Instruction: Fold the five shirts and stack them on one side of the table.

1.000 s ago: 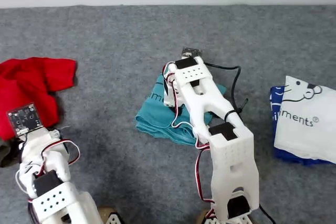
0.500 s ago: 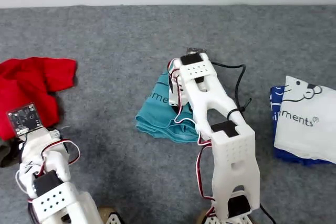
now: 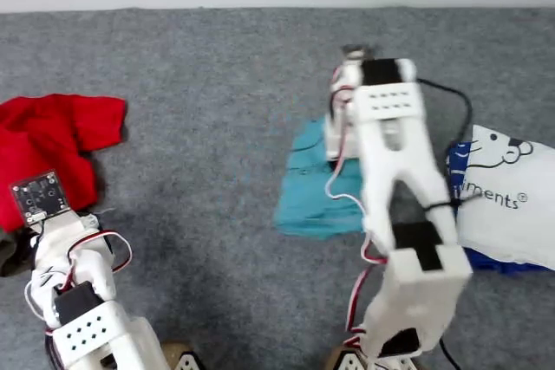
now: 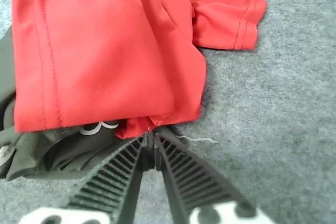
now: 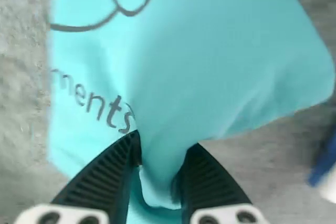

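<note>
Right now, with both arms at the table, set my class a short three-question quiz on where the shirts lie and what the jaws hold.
1. True or false: the teal shirt is pinched between the right arm's jaws.
2. Fill in the blank: a ___ shirt is partly covered by the red shirt.
3. Choose one. The white shirt lies: A) on the red shirt; B) on the blue shirt; C) under the teal shirt.

Key:
1. True. The right wrist view shows teal cloth between the jaws.
2. Olive. The olive shirt shows from under the red one.
3. B.
</note>
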### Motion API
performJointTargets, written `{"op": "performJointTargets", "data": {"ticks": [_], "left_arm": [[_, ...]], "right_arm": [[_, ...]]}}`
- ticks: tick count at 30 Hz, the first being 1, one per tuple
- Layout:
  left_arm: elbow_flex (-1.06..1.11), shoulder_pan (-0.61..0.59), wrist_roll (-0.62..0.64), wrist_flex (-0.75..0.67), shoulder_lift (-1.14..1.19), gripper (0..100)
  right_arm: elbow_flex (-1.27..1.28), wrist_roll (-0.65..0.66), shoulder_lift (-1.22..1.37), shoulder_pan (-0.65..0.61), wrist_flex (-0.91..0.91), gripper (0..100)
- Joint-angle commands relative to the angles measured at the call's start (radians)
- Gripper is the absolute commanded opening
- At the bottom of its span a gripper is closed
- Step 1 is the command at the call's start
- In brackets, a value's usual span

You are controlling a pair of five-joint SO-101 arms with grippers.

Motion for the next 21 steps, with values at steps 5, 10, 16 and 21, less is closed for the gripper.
{"op": "performJointTargets", "data": {"ticks": [5, 10, 16, 21], "left_arm": [[-0.008, 0.005, 0.000, -0.025, -0.014, 2], [-0.008, 0.005, 0.000, -0.025, -0.015, 2], [-0.008, 0.005, 0.000, -0.025, -0.015, 2], [-0.008, 0.005, 0.000, -0.025, -0.014, 2]], "right_arm": [[-0.020, 0.253, -0.274, 0.159, 0.041, 0.9], [-0.018, 0.356, -0.423, 0.232, 0.044, 0.8], [0.018, 0.437, -0.516, 0.374, 0.045, 0.8], [0.112, 0.485, -0.538, 0.503, 0.041, 0.8]]}}
